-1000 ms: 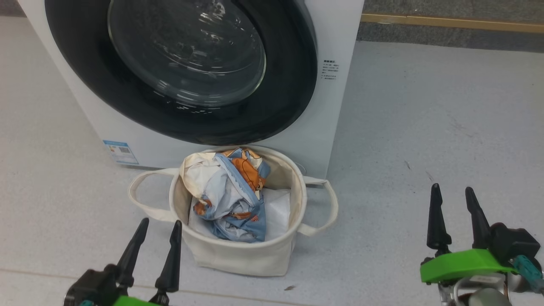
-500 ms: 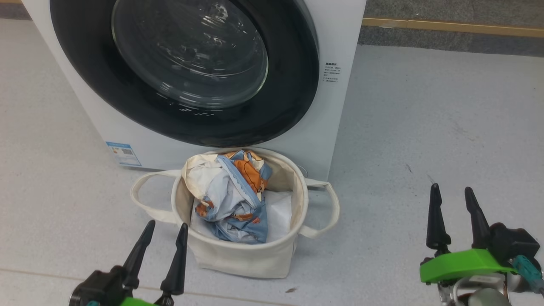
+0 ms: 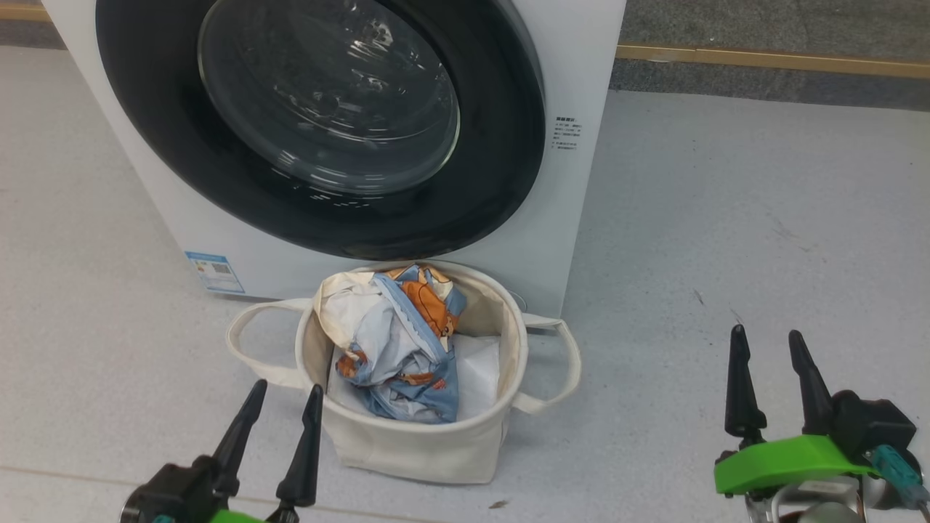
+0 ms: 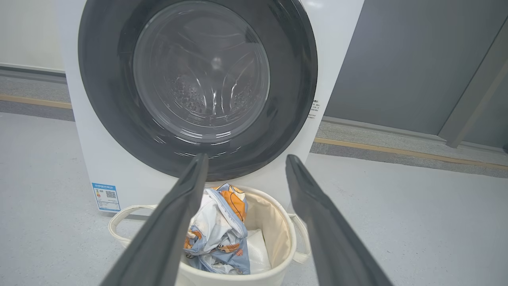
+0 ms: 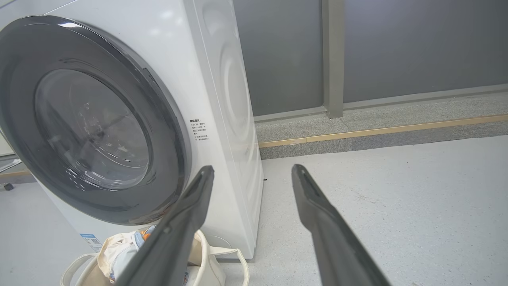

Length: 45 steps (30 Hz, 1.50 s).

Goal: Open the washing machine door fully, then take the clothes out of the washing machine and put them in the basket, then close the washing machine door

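Note:
The white washing machine [image 3: 541, 218] stands ahead, its black-rimmed door [image 3: 327, 123] shut flat against the front, glass window bulging. In front of it sits the cream basket [image 3: 407, 447] with the blue, white and orange clothes [image 3: 399, 341] bunched inside over a plain white sheet. My left gripper [image 3: 288, 392] hangs open just left of the basket's near side, holding nothing. Far off to the right, over bare floor, my right gripper [image 3: 766, 338] is open and empty. The left wrist view looks at the door [image 4: 198, 87] and the clothes [image 4: 222, 234] between open fingers.
Grey speckled floor [image 3: 726, 218] spreads to the right of the machine. A dark strip with a yellow line [image 3: 770, 54] runs along the back wall. A blue label [image 3: 214, 272] marks the machine's lower left front.
The whole head picture has slid down slightly, so the camera moved. Both grippers stay open and keep their places relative to the basket.

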### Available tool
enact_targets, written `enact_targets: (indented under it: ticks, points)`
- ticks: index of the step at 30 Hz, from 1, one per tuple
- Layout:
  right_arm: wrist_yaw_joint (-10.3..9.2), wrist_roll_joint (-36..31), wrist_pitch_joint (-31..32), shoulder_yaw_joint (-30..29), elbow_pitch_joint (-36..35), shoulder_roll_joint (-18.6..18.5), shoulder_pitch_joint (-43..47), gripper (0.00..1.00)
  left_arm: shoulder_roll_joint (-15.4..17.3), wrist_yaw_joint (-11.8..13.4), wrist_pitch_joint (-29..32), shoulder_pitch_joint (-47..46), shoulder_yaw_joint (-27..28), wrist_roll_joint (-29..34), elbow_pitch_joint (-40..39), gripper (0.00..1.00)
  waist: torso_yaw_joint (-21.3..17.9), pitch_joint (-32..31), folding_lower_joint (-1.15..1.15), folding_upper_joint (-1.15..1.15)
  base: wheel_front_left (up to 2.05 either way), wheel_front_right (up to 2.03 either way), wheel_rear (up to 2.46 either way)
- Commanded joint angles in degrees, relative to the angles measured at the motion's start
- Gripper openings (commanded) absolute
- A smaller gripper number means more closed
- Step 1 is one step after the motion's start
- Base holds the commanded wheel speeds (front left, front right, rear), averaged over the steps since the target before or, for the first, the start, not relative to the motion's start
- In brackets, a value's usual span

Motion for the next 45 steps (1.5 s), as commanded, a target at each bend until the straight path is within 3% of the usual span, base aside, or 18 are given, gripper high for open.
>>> enact_targets:
  ticks: [1,17,18,27,32,45]
  points:
    - [0.00,-0.38,-0.14,1.41,-1.77,-0.04,-1.10,1.00,0.30,-0.32,-0.69,-1.07,1.98,0.39,-1.62,1.00,0.04,0.00,0.00,0.00,0.00,0.00,0.00]
    - [0.00,-0.33,-0.14,1.77,-1.80,-0.04,-1.11,1.00,0.70,-0.32,-0.69,-1.30,1.09,-0.74,-1.18,1.00,0.84,0.37,0.00,0.00,0.00,0.00,0.00]
    - [0.00,0.03,0.00,0.38,0.07,0.03,0.01,0.00,0.08,0.01,0.00,0.07,-0.73,-0.67,0.64,0.00,0.84,0.37,0.00,0.00,0.00,0.00,0.00]
    - [0.01,4.23,0.92,0.41,2.56,0.00,0.48,0.00,-0.30,0.10,0.99,0.44,-0.47,-4.73,3.03,0.00,0.80,0.24,0.13,0.00,0.00,0.00,0.00]
    - [0.01,7.53,1.65,0.28,2.72,-0.15,0.31,0.00,-0.34,0.09,1.68,0.19,-0.02,-7.91,3.19,0.00,0.76,0.31,0.01,0.00,0.00,0.00,0.00]
    - [0.01,16.01,3.58,-0.13,2.99,-0.44,-0.13,0.00,-0.51,0.02,3.51,-0.51,1.20,-16.10,3.63,0.00,0.65,0.29,0.00,0.00,0.00,0.00,0.00]
